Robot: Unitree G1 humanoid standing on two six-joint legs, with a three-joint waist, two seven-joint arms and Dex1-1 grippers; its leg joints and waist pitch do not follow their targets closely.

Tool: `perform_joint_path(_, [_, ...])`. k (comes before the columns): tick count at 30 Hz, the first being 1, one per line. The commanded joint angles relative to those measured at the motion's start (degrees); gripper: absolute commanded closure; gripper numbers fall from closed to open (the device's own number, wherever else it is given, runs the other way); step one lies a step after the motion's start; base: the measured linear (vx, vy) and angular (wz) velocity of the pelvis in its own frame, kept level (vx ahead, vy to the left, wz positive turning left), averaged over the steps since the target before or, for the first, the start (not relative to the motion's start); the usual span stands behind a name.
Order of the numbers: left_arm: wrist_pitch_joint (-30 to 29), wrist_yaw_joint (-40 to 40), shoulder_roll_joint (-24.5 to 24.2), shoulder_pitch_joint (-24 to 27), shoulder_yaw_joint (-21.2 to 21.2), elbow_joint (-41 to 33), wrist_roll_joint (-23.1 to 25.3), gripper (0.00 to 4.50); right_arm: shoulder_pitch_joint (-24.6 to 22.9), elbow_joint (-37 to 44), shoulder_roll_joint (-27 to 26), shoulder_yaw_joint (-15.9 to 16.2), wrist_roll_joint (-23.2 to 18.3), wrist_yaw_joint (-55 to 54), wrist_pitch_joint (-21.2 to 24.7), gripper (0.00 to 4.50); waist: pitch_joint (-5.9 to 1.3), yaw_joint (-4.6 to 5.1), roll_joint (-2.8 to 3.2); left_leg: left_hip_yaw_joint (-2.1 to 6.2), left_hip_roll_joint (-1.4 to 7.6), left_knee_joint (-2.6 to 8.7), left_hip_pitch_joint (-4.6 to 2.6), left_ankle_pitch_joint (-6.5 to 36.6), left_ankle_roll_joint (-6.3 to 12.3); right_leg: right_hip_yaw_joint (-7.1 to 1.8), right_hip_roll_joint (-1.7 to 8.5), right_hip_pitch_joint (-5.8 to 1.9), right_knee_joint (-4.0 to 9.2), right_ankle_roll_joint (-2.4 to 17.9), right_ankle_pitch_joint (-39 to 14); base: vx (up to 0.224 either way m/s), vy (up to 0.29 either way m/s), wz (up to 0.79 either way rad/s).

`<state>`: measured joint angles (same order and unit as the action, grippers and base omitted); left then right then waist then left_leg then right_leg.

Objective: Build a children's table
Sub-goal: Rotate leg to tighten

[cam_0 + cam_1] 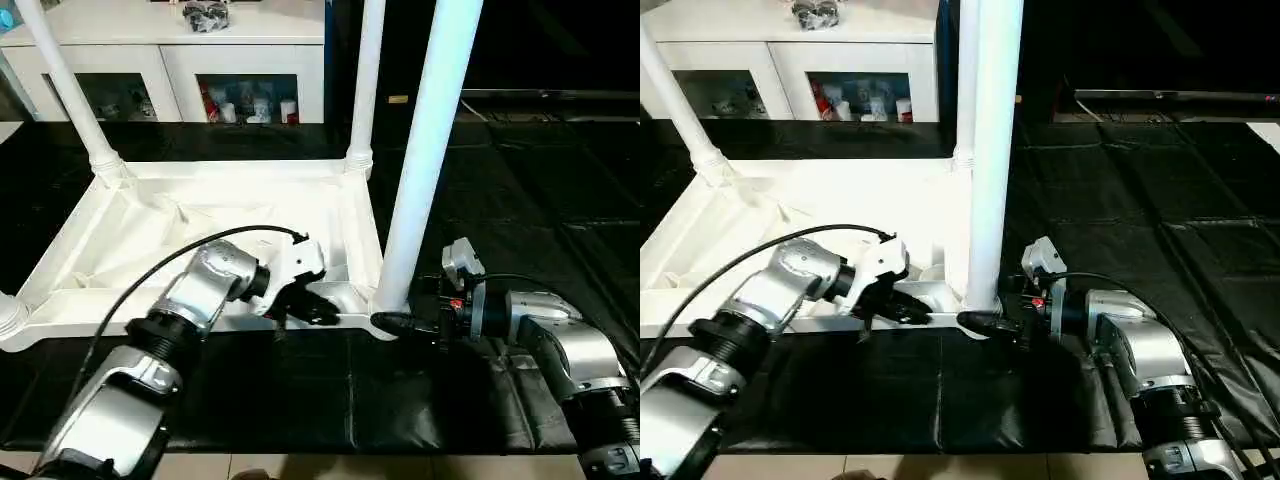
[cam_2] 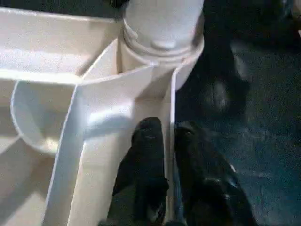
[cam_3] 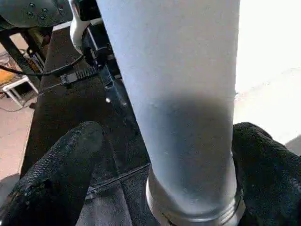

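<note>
The children's table top [image 1: 60, 300] lies upside down on a black mat, ribbed side up. Three white legs stand upright in its corner sockets: far left [image 1: 65, 85], far right [image 1: 365, 80] and near right [image 1: 425, 150]. A fourth socket [image 1: 8, 315] shows at the near left. My left gripper [image 1: 310, 308] is on the near rim beside the near right socket, its black fingers [image 2: 148, 141] pressed to either side of the thin rim wall. My right gripper [image 1: 395, 322] is open around the base of the near right leg [image 3: 178, 94]. One finger [image 3: 70, 150] stands well off the leg.
A white glass-door cabinet [image 1: 180, 60] stands behind the table top. The black mat [image 1: 300, 390] stretches to the right and toward me, with a strip of pale floor at its near edge. A black cable [image 1: 150, 270] loops over my left forearm.
</note>
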<state>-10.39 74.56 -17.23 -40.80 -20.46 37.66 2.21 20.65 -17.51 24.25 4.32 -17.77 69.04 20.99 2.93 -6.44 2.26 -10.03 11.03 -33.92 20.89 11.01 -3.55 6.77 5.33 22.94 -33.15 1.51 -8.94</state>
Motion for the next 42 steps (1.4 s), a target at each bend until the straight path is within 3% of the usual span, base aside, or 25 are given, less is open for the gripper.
perform_joint_path(1, [-0.7, -0.4, -0.3, -0.9, 0.6, 0.3, 0.2, 3.68, -0.1, 1.8, 0.7, 0.2, -0.5, 0.0, 0.2, 0.0, -4.36, 0.03, -0.76, 0.54, 2.45, 3.58, -0.27, 6.7, 4.77, -3.1, 3.88, -3.43, 3.31, 11.0, -13.2, 0.0, 0.0, 0.0])
perform_joint_path(6, [-2.1, -0.2, -0.3, -0.8, 0.5, 0.0, 0.0, 3.68, -0.3, 2.0, 0.8, 0.3, -0.6, 0.1, 0.2, 0.0, -4.39, 0.15, -0.69, 0.45, 2.42, 3.45, -0.24, 6.3, 5.35, -3.07, 3.81, -3.39, 3.17, 11.7, -11.9, 0.0, 0.0, 0.0])
perform_joint_path(17, [-1.5, -1.7, -0.4, -0.4, -1.1, 0.0, 1.6, 3.68, -0.7, 2.5, 0.8, 0.7, -0.6, -0.1, 0.2, 0.0, -4.31, 0.19, -0.85, 0.48, 2.37, 3.51, -0.26, 7.3, 4.87, -3.04, 3.82, -3.46, 3.45, 10.8, -13.9, 0.0, 0.0, 0.0])
perform_joint_path(25, [-1.2, -1.6, -0.3, -0.6, -0.8, 0.2, 1.1, 4.22, -0.6, 2.4, 1.0, 0.9, -0.5, 0.1, 0.2, 0.0, -4.28, 0.13, -0.79, 0.45, 2.36, 3.48, -0.33, 7.6, 4.88, -3.02, 3.82, -3.38, 3.53, 10.8, -14.5, 0.0, 0.0, 0.0])
perform_joint_path(29, [0.7, 1.3, -0.6, -0.1, -0.7, -0.8, -0.3, 4.45, -0.3, 2.3, 1.3, 1.1, -0.5, 0.5, 0.1, 0.0, -4.28, 0.12, -0.75, 0.51, 2.33, 3.53, -0.29, 7.9, 4.6, -2.97, 3.84, -3.41, 3.71, 10.0, -16.1, 0.0, 0.0, 0.0])
perform_joint_path(35, [4.0, 7.9, -2.8, 1.2, -4.0, -3.0, 0.3, 4.45, 0.9, 1.5, 3.0, 3.0, 0.4, 3.9, -0.6, 0.0, -4.5, 0.13, -0.61, 0.48, 2.48, 3.36, -0.22, 6.3, 5.58, -3.09, 3.7, -3.42, 2.9, 12.0, -10.5, 0.0, 0.0, 0.0])
perform_joint_path(41, [7.0, 10.5, -3.4, 1.4, -5.3, -3.2, 0.9, 4.49, 2.8, -0.7, 3.3, 4.6, 0.4, 7.0, 0.0, 0.19, -4.27, -0.14, -0.6, 0.41, 2.68, 3.53, -0.62, 9.1, 4.38, -3.14, 3.86, -3.17, 3.25, 11.9, -14.2, 0.0, 0.0, 0.0])
perform_joint_path(42, [7.2, 10.6, -3.4, 1.5, -5.4, -3.3, 1.0, 4.5, 3.0, -1.0, 3.2, 4.9, 0.2, 7.6, 0.3, 0.45, -4.25, -0.18, -0.65, 0.36, 2.65, 3.51, -0.68, 9.3, 4.28, -3.16, 3.87, -3.13, 3.37, 11.8, -14.6, 0.0, 0.0, 0.0])
